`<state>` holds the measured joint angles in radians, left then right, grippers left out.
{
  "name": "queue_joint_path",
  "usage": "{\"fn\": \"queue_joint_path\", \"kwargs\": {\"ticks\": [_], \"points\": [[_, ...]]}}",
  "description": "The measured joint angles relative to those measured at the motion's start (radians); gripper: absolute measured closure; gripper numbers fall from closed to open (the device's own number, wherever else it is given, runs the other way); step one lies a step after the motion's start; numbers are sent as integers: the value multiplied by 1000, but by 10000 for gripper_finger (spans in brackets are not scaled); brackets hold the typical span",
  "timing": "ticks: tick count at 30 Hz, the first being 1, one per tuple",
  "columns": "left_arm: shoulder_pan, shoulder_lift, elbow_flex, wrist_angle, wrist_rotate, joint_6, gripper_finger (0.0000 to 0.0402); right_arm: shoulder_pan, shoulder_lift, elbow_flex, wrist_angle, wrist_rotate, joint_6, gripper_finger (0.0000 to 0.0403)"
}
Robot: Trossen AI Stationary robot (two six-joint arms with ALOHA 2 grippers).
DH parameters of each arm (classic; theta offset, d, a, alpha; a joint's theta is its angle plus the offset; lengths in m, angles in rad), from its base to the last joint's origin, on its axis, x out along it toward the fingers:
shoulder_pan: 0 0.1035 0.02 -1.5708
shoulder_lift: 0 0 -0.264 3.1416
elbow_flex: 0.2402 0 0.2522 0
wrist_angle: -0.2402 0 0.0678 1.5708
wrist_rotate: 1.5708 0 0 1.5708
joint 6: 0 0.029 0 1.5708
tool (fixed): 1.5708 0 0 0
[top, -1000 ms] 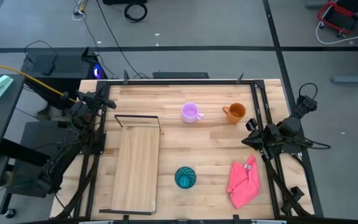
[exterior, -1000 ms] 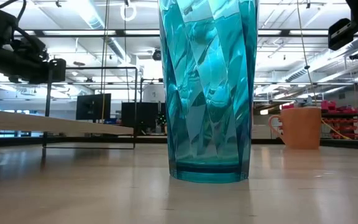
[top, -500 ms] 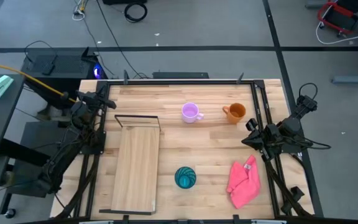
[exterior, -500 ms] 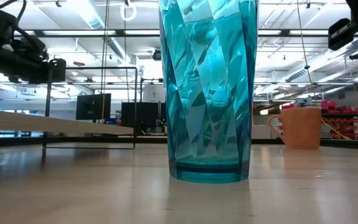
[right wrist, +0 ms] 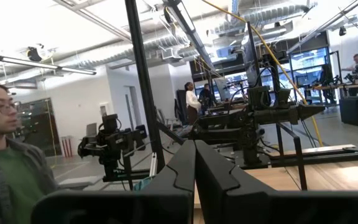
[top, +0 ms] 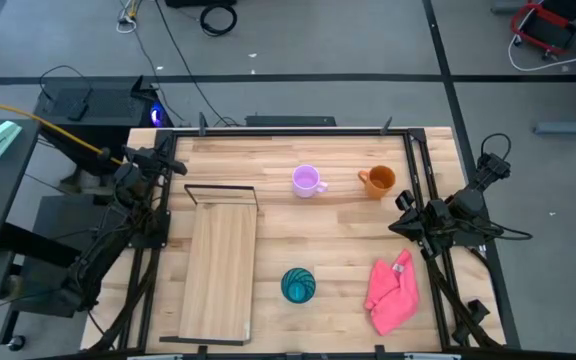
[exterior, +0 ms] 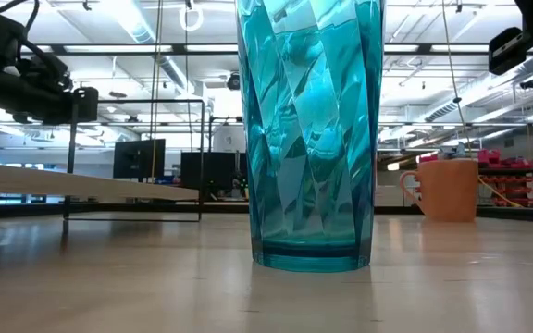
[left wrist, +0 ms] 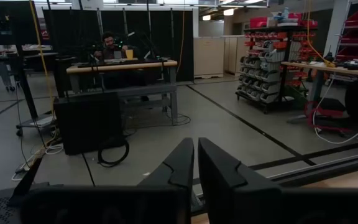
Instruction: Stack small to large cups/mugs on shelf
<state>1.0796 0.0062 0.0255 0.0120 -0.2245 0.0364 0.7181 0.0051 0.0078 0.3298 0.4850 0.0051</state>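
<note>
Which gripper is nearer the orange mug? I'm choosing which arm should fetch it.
Right. The right gripper waits just beside the orange mug, at the table's right edge; the left gripper sits across the table, beyond the lilac mug.

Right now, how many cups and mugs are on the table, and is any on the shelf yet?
3, none on the shelf: lilac mug and orange mug near the far edge, teal cup near the front beside the shelf.

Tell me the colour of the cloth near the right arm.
Pink; the cloth shows best in the high view.
</note>
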Motion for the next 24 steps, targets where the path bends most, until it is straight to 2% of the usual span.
{"fn": "queue_joint_path", "kwargs": {"ticks": [15,24], "points": [[0,0,0,0,0,0,366,0,0,0,0,0,0,389],[0,0,0,0,0,0,376,0,0,0,0,0,0,389]]}}
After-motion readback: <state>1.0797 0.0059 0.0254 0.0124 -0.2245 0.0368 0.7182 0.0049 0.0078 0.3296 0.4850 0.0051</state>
